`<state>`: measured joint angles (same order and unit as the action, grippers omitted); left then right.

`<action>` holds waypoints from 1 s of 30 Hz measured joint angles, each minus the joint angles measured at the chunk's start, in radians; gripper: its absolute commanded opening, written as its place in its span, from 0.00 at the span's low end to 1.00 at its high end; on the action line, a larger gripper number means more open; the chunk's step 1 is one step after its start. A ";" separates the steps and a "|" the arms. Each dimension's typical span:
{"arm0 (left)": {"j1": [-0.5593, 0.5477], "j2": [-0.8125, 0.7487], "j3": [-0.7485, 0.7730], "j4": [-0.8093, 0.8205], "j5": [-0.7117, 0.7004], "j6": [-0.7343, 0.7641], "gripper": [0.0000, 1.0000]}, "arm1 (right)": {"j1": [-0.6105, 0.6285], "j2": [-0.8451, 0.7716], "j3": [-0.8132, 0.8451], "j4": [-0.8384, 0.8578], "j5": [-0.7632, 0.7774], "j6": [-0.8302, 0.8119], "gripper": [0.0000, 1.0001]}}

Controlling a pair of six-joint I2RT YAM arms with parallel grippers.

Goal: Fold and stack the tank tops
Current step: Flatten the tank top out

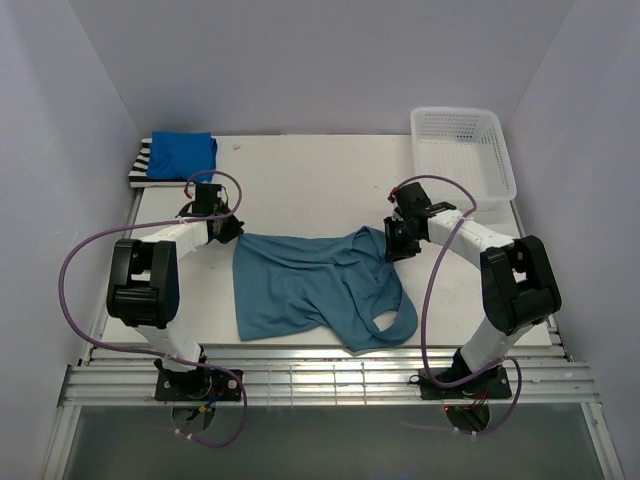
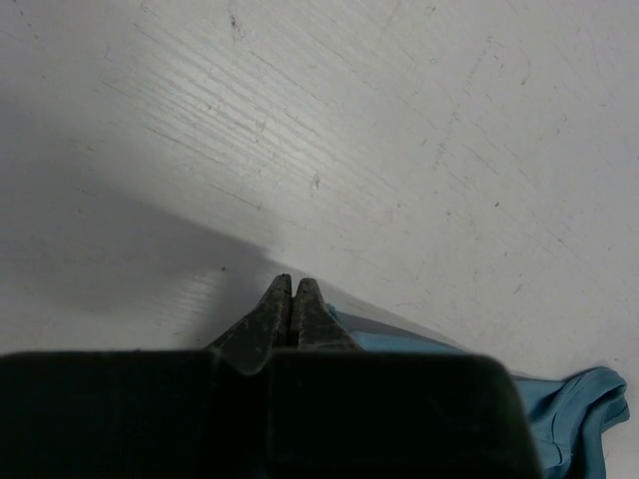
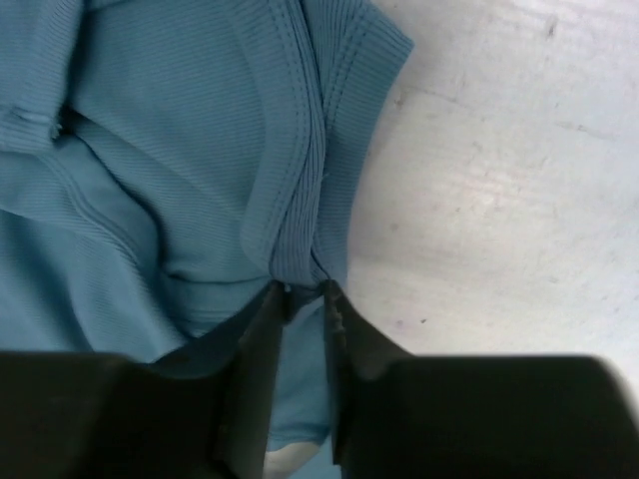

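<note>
Left claw (image 1: 233,229) meets the muted teal-blue cloth tank top's (image 1: 300,285) far-left corner on the white tabletop (image 1: 300,185) from above; right claw (image 1: 396,244) sits at its strap. Left wrist: fingertips (image 2: 275,304) closed tight, top just beside. Right wrist: fingers (image 3: 262,319) narrowly parted astride the ribbed strap; a grip cannot be told.

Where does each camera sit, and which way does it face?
Top external: high behind the arm bases, looking down at table, teal tank top, basket; left arm and right arm show.
Left wrist: looks along shut left jaws across the table.
Right wrist: looks along right jaws onto the top's ribbed edge.
Shared: the teal tank top.
</note>
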<state>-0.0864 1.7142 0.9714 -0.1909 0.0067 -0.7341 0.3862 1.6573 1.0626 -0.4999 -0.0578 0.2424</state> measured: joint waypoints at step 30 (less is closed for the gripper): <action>0.000 -0.880 0.444 -0.254 -0.093 0.069 0.00 | -0.006 -0.912 0.433 -0.101 0.241 -0.031 0.08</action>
<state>-0.0864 0.8345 1.4158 -0.4454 -0.0860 -0.6651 0.3798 0.7448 1.4956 -0.6006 0.1829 0.2111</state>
